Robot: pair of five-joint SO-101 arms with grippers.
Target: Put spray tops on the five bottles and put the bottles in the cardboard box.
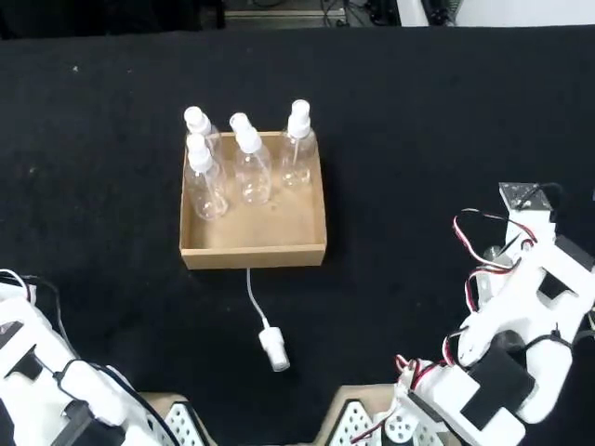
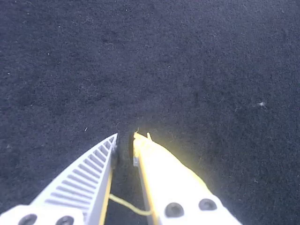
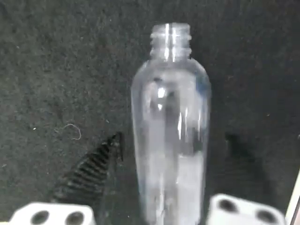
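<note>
High view: cardboard box (image 1: 253, 255), open-topped, at mid-table on black cloth (image 1: 446, 121).
- Contents: four bottles with spray tops (image 1: 253, 172), clear and upright, grouped along the far wall of the box. The near half of the floor is bare.
- Loose spray top (image 1: 273, 349): white, lying on the cloth just in front of the box. Its thin tube (image 1: 253, 293) points toward the front wall.
- Arms: one arm (image 1: 46, 381) at the near left corner and another arm (image 1: 521, 316) at the near right edge. Both are well apart from the box.

Left wrist view: left gripper (image 2: 125, 140) over bare cloth. Its jaws are drawn almost together with only a sliver between the tips and nothing held.

Right wrist view: fifth bottle (image 3: 171, 122), clear, with no top and its threaded neck bare. It lies lengthwise between the spread jaws of the right gripper (image 3: 173, 140). A gap of cloth shows on each side of the bottle, so the jaws are released, not clamping.
</note>
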